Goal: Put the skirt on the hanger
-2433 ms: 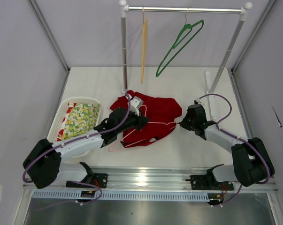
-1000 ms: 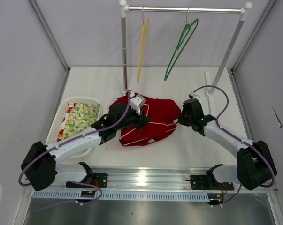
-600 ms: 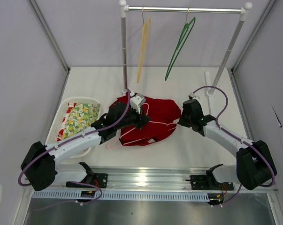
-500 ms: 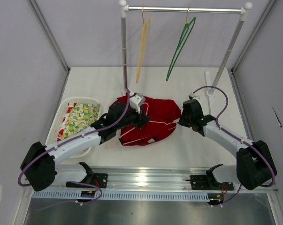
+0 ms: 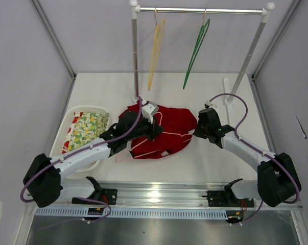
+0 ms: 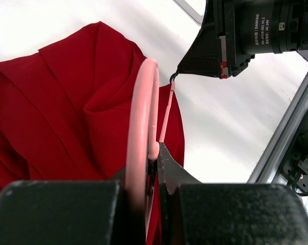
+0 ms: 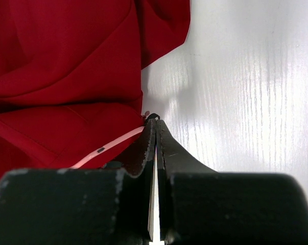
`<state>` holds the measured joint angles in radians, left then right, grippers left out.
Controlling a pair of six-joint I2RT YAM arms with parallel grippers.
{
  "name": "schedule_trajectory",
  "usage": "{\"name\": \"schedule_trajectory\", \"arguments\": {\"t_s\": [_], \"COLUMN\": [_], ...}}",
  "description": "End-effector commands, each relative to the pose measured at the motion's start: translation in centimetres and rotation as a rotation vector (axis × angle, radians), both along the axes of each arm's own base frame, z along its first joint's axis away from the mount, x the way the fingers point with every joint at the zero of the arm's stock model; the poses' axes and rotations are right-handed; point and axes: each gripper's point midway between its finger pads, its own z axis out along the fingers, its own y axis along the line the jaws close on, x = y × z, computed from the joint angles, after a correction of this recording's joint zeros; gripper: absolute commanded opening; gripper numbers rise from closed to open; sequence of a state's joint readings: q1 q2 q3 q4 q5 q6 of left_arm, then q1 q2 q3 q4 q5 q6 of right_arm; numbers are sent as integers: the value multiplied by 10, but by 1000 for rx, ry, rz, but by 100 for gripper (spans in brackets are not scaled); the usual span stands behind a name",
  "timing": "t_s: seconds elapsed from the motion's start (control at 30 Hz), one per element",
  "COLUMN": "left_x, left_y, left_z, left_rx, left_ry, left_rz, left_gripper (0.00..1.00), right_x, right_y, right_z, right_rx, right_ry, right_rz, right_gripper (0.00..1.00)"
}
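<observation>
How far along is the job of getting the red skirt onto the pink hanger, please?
Done: the hanger lies across the skirt on the table. In hand: the left gripper is shut on its hook, the right gripper on the black loop at the skirt's right edge. Left: the skirt lies crumpled under the hanger, not hanging from it.

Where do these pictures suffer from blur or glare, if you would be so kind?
Left wrist: the hanger near the lens is soft, the left gripper a dark blur, the skirt sharper. Right wrist: glare streaks the table, and the right gripper blurs toward the lens. Top external: evenly lit, one bright reflection on the metal rail.
</observation>
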<state>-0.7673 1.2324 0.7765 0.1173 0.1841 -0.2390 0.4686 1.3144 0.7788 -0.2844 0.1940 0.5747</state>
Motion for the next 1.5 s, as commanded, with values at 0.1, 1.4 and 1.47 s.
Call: {"name": "schedule_trajectory", "arguments": {"t_s": [0.1, 1.4, 1.47], "left_x": [7, 26, 26], "left_y": [-11, -6, -8], "left_z": [26, 34, 33], "left_rx": [-57, -54, -51], "left_ry": [-43, -45, -42], "left_rz": [-14, 90, 85], "left_gripper": [0, 0, 0], "right_x": [12, -4, -5], "right_y": [15, 9, 11], "right_z": [24, 12, 10], "right_rx": [22, -67, -65], "right_ry": [-56, -22, -19], "right_rz": [24, 48, 55], "right_gripper": [0, 0, 0]}}
